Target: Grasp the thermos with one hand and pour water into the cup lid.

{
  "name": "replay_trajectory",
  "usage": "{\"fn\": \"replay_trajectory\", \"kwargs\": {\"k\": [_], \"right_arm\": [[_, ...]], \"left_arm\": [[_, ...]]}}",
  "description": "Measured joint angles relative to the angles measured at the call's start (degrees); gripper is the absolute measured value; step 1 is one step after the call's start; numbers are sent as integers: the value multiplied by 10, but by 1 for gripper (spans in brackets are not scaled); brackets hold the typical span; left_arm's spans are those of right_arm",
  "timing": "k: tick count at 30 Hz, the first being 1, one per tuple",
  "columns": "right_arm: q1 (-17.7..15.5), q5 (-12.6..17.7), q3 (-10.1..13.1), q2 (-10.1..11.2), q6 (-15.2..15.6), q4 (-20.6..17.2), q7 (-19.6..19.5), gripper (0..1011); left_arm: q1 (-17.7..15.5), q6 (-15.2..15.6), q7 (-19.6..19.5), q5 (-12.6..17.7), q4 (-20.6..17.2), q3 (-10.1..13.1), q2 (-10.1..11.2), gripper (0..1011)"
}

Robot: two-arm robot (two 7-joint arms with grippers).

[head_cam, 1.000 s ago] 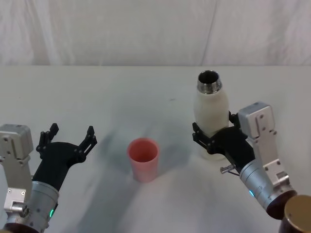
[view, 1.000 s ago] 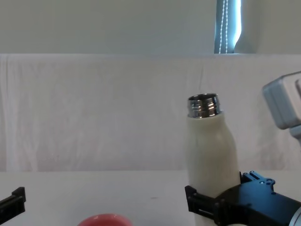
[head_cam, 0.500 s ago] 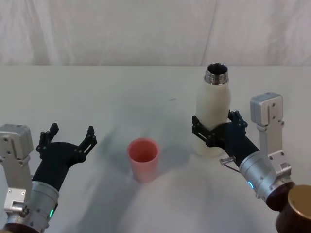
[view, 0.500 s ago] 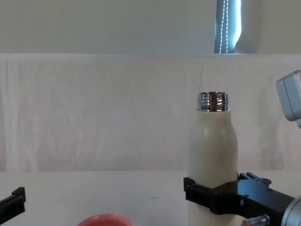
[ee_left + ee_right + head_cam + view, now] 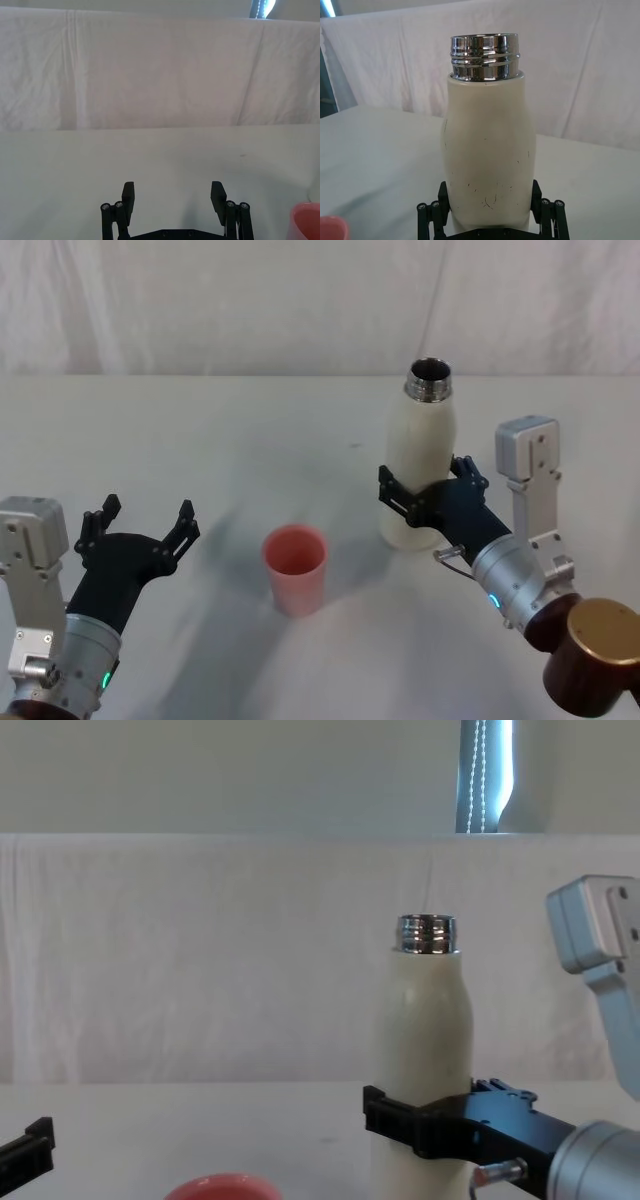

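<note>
Bare table (image 5: 250, 440) separates thermos (image 5: 418, 455) from cup lid (image 5: 295, 568).

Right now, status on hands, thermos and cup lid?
Right hand shut on thermos, upright, uncapped. Left hand open, idle at near left. Cup lid upright between them, path clear.

Thermos (image 5: 417, 470): cream-white body, chrome neck, between black jaws. Cup lid (image 5: 295, 568): salmon-pink. Table (image 5: 200, 440): plain white top.

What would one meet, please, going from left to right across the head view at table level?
Left gripper, open and parked → cup lid, standing alone → thermos, upright → right gripper, clamped round the thermos's lower body.
</note>
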Motion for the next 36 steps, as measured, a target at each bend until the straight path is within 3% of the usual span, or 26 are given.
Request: {"fn": "replay_trajectory", "kwargs": {"k": [15, 36], "right_arm": [[44, 3, -18, -9, -18, 54, -11, 953], [55, 7, -24, -9, -22, 77, -12, 953]], "left_arm": [[0, 0, 0, 0, 0, 0, 0, 1001], [0, 0, 0, 0, 0, 0, 0, 1001]]}}
